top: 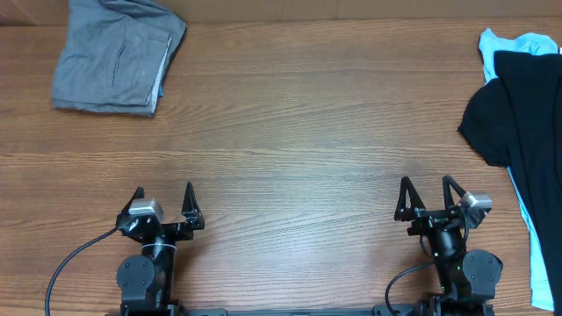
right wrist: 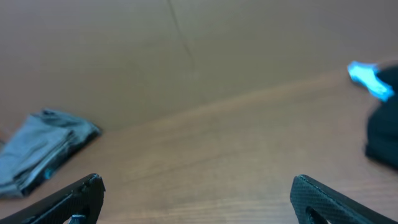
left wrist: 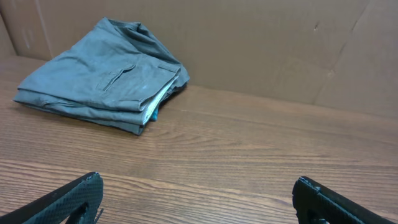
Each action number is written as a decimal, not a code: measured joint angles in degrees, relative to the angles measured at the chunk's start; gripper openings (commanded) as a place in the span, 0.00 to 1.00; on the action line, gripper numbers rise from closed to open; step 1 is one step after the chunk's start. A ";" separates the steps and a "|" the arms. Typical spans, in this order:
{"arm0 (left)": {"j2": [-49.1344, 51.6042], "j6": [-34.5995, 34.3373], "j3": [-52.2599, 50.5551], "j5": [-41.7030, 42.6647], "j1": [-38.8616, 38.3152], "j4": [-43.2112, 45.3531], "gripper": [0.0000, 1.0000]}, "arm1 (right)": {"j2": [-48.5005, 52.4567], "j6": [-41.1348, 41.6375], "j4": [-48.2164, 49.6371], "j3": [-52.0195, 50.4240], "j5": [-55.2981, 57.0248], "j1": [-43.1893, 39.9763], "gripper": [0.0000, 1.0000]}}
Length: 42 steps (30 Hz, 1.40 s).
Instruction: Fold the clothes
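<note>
- Left gripper and right gripper: jaws spread wide, both empty, at the 6 o'clock table edge.
- Grey shorts: folded stack, 10 o'clock corner.
- Black garment on the light-blue garment: loose heap, 3 o'clock.
- Likely light, limp cotton that drapes. Pinch the black edge nearest centre, one layer only.

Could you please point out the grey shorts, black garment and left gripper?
grey shorts (top: 110, 57), overhead view, top of folded stack
black garment (top: 527, 114), overhead view, its middle
left gripper (top: 164, 189), overhead view, between its fingertips
</note>
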 measured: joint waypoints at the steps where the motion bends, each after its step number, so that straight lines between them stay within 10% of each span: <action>1: 0.00 0.00 0.00 0.00 0.00 0.00 1.00 | -0.48 0.00 0.96 -0.20 -0.42 0.02 1.00; 42: 0.00 0.00 0.00 0.00 0.00 0.00 1.00 | -0.76 -7.63 0.42 -0.50 -1.77 0.39 1.00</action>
